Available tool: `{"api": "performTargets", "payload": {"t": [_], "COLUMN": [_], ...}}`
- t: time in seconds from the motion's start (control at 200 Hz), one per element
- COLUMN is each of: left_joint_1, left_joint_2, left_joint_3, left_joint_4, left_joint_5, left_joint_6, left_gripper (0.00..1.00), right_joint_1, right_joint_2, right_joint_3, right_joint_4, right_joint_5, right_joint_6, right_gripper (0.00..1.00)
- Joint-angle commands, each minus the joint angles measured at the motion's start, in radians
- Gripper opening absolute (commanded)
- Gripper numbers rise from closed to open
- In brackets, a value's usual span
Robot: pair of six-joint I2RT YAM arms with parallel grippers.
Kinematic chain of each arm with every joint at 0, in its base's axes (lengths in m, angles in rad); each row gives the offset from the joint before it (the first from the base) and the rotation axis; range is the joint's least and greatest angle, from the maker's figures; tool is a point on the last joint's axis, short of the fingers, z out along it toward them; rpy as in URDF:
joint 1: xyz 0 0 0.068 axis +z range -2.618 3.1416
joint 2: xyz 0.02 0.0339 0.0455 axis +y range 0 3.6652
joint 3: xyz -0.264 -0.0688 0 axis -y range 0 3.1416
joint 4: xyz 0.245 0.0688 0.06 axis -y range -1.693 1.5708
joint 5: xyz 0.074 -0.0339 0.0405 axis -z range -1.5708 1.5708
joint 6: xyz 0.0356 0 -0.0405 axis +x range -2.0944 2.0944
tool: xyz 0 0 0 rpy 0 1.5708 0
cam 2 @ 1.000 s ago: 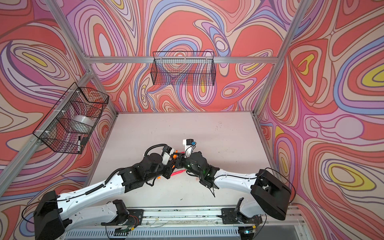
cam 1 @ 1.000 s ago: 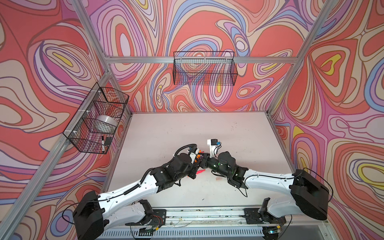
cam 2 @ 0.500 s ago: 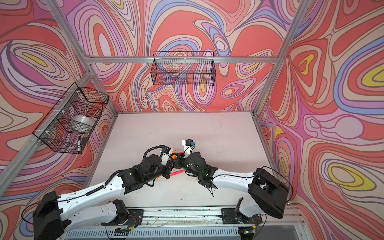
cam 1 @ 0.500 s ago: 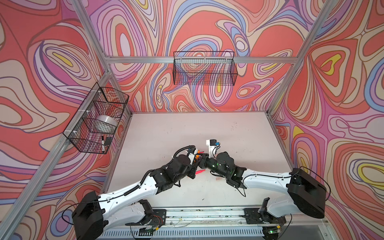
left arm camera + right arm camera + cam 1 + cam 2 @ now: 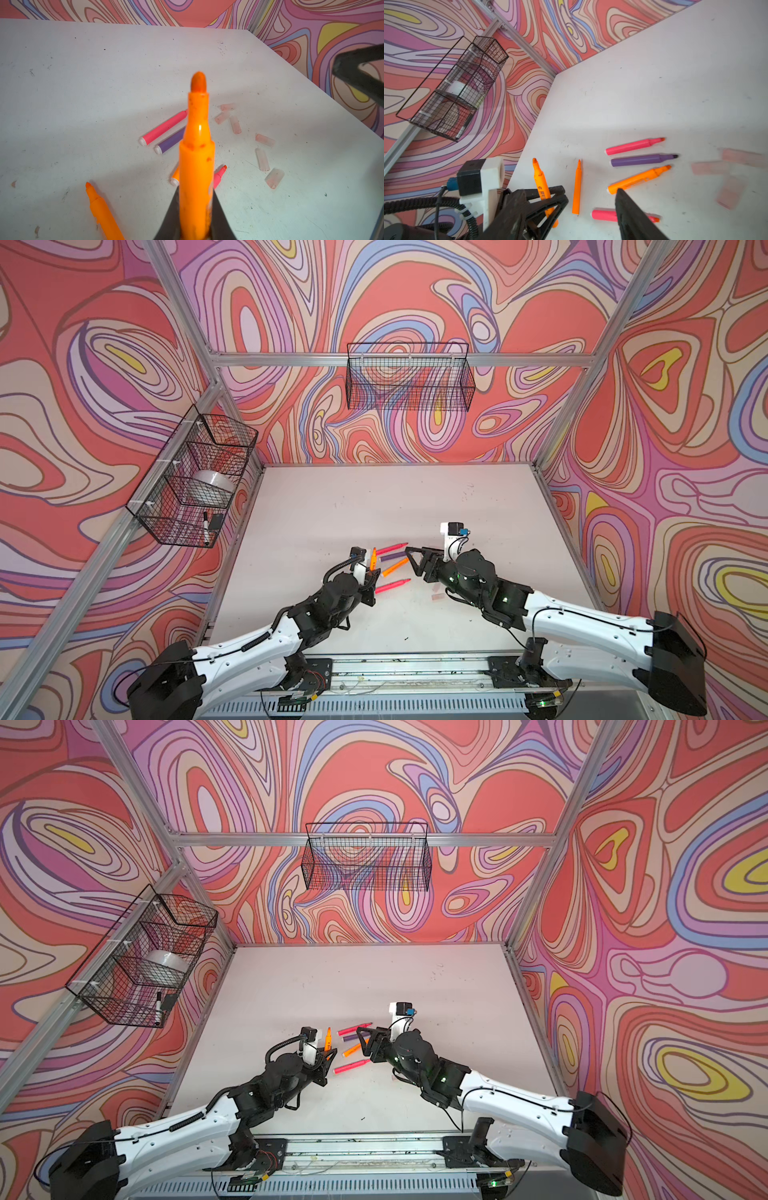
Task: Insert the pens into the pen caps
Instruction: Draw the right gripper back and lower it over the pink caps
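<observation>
My left gripper [image 5: 196,190] is clamped tight on the barrel of the held orange pen [image 5: 196,155], whose bare felt tip points up and away from me. It sits off the butt end of the purple pen [image 5: 392,557], on my side. A second ago both my grippers were bunched together on this pen. Now my right gripper [image 5: 417,562] has let go and drawn back, jaws spread with nothing between them, hovering just off the purple pen's tip end. I take the handover as finished: the left owns the pen, and the right is free to fetch a cap.

On the table [image 5: 374,497], nearer me than the purple pen, lie the near pink pen [image 5: 392,585] and then the middle orange pen [image 5: 395,567]. The loose orange pen [image 5: 577,187] lies past the purple pen's butt end, beside my left gripper. Just beyond the purple pen is the far pink pen [image 5: 392,548]. The pen caps [image 5: 235,124], six pale tubes, lie scattered past the purple pen's tip, every one empty. No pen is capped yet.
</observation>
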Motion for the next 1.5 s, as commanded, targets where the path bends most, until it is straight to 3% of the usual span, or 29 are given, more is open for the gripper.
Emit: {"api": "performTargets", "payload": {"t": [0.0, 0.095, 0.165, 0.3, 0.501, 0.606, 0.741, 1.066, 1.287, 1.492], "left_joint_1": [0.005, 0.004, 0.005, 0.004, 0.003, 0.003, 0.002, 0.003, 0.003, 0.003], "left_joint_2": [0.04, 0.07, 0.082, 0.144, 0.228, 0.244, 0.227, 0.119, 0.113, 0.116], "left_joint_3": [0.033, 0.02, 0.007, -0.093, 0.015, 0.0, 0.061, 0.021, 0.017, 0.027], "left_joint_4": [0.005, 0.05, 0.101, 0.413, 0.265, 0.321, 0.151, 0.117, 0.12, 0.097], "left_joint_5": [-0.054, -0.047, 0.021, 0.195, 0.27, 0.234, 0.128, 0.124, 0.128, 0.112], "left_joint_6": [-0.056, -0.057, -0.066, -0.035, 0.028, 0.008, -0.003, 0.019, 0.026, 0.023], "left_gripper": [0.0, 0.0, 0.0, 0.0, 0.0, 0.0, 0.0, 0.0, 0.0, 0.0], "right_joint_1": [-0.003, -0.004, -0.005, -0.007, -0.007, -0.004, -0.002, 0.021, 0.06, 0.121], "right_joint_2": [-0.034, -0.052, -0.049, -0.019, 0.005, 0.023, 0.128, 0.311, 0.356, 0.378], "right_joint_3": [-0.035, -0.049, -0.053, -0.073, -0.106, -0.144, -0.16, -0.075, -0.031, 0.007], "right_joint_4": [-0.321, -0.444, -0.493, -0.526, -0.54, -0.477, -0.395, -0.382, -0.472, -0.6], "right_joint_5": [0.188, 0.259, 0.257, 0.232, 0.182, 0.118, 0.061, 0.085, 0.141, 0.213], "right_joint_6": [0.023, 0.078, 0.097, 0.119, 0.19, 0.23, 0.247, 0.232, 0.26, 0.319], "right_gripper": [0.69, 0.69, 0.67, 0.65, 0.56, 0.58, 0.63, 0.78, 0.78, 0.72]}}
